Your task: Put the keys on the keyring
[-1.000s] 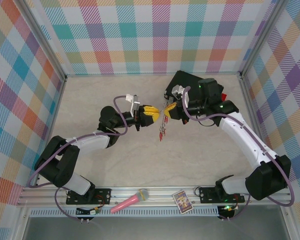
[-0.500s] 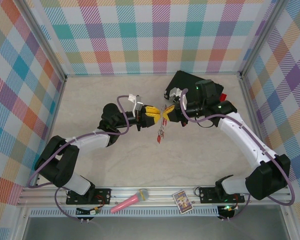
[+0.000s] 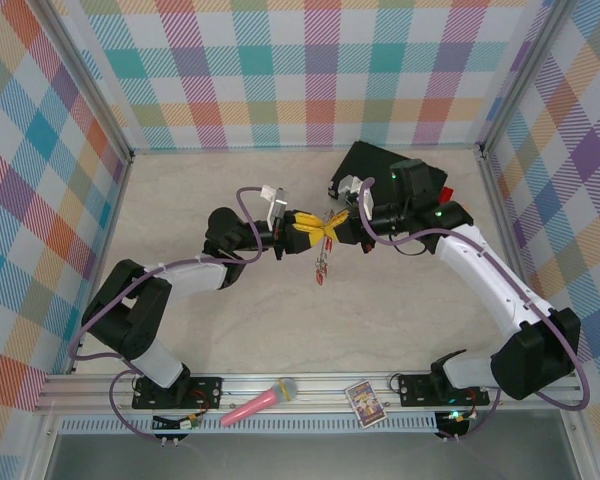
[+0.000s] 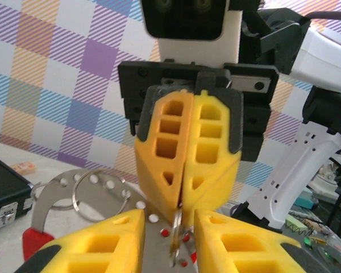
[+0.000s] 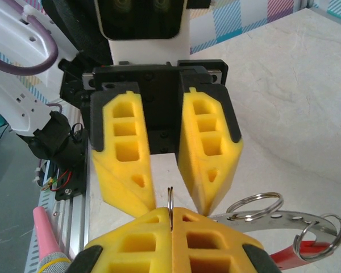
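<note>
In the top view my two grippers meet tip to tip above the middle of the table. My right gripper [image 3: 337, 224] [image 5: 171, 211] is shut on the keyring [image 5: 170, 196], a thin metal loop seen edge-on that sticks up from its pads. My left gripper [image 3: 308, 226] [image 4: 169, 220] is open, one yellow finger [image 5: 128, 162] on each side of the keyring [image 4: 179, 227] without pinching it. The keys [image 3: 322, 266], small red tags, dangle just below the meeting point. A perforated metal strip [image 5: 275, 218] [image 4: 62, 196] carrying split rings lies beside the fingers, with a red piece [image 5: 287, 255] under it.
A black case [image 3: 372, 165] stands at the back behind the right wrist. A pink microphone [image 3: 260, 402] and a small card [image 3: 364, 403] lie on the front rail between the arm bases. Plaid walls close in the table [image 3: 180, 230] on three sides.
The left gripper has pushed in towards the right one, so its fingers now straddle the keyring. The right gripper and the dangling keys have shifted slightly left and lower.
</note>
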Robot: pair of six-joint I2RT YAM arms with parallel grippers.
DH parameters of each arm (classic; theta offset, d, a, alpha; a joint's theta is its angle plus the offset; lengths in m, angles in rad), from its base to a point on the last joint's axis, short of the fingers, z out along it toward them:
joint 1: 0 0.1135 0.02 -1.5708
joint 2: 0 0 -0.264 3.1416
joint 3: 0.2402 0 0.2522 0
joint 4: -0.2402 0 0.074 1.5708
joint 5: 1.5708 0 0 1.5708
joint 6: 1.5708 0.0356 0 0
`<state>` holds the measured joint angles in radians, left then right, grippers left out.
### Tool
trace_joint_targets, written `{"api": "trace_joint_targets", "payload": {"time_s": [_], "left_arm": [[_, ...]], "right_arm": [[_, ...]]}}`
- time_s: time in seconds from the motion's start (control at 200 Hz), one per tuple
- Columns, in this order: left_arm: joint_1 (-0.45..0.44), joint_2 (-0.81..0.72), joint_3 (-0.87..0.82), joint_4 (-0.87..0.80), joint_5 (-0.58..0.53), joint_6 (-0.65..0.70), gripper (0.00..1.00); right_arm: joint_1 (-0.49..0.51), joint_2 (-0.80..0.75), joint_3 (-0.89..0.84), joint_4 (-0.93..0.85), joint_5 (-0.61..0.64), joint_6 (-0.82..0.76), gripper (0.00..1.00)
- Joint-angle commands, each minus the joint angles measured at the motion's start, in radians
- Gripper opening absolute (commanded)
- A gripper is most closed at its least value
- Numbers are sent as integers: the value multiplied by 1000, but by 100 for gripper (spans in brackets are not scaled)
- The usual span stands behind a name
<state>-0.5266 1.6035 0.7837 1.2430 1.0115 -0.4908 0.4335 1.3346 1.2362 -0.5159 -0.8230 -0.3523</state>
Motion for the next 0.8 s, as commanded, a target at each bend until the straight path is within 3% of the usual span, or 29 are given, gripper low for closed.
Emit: {"api": "trace_joint_targets", "payload": {"time_s": [0.0, 0.425, 0.65, 0.795], "left_arm": [[11, -12, 22, 73, 34, -26, 26], [11, -6, 25, 67, 30, -15, 0], [11, -14, 18, 67, 14, -6, 0], [10, -27, 7, 73, -19, 4, 0]], "right_arm": [[5, 3, 22, 19, -5, 3, 0], [6, -7, 17, 23, -8, 3, 0], [5, -9, 13, 28, -2, 9, 0], [6, -35, 0, 55, 34, 51, 22]]}}
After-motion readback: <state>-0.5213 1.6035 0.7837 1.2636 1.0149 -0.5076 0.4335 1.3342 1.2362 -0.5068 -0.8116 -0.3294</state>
